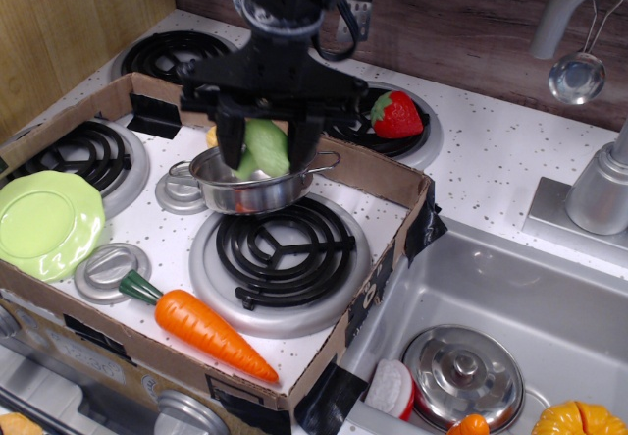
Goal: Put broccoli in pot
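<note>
My gripper (263, 147) is shut on the light-green broccoli (263, 150) and holds it just above the open steel pot (250, 191). The broccoli hangs over the pot's mouth, its lower part at about rim height. The pot stands inside the cardboard tray, at the back edge of the large front burner (282, 255). One thin loop handle shows on its right and one on its left. My black arm comes down from the top of the view and hides the area behind the pot.
A cardboard tray wall (388, 253) rings the stove area. An orange carrot (201, 329) lies at the front, a light-green plate (44, 222) at the left. A strawberry (396, 115) sits behind. A sink (549, 302) with a steel lid (461, 374) is on the right.
</note>
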Controlling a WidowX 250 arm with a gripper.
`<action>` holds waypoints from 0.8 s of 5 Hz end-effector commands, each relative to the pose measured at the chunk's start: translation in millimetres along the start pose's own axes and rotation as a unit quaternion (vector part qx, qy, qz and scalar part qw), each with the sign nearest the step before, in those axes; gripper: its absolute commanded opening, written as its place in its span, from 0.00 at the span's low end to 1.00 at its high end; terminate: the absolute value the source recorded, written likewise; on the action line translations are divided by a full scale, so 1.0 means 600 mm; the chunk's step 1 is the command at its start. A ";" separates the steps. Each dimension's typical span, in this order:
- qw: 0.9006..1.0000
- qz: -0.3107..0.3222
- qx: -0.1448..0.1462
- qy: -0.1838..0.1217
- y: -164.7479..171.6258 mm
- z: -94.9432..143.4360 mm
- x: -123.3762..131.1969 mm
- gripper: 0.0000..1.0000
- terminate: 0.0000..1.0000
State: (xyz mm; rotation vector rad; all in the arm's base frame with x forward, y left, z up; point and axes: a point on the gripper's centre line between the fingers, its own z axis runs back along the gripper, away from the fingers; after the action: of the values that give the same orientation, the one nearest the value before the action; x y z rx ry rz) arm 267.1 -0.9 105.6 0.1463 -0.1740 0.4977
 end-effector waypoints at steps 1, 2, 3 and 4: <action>0.996 -0.084 -0.019 -0.035 0.021 -0.004 0.104 0.00 0.00; 0.993 -0.108 -0.025 -0.035 0.023 -0.020 0.127 0.00 0.00; 0.993 -0.106 -0.035 -0.025 0.020 -0.034 0.126 0.00 0.00; 0.991 -0.125 -0.040 -0.020 0.022 -0.033 0.126 1.00 0.00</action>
State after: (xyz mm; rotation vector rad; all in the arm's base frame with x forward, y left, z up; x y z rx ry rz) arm 315.1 45.9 87.9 0.0988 -0.1597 0.2410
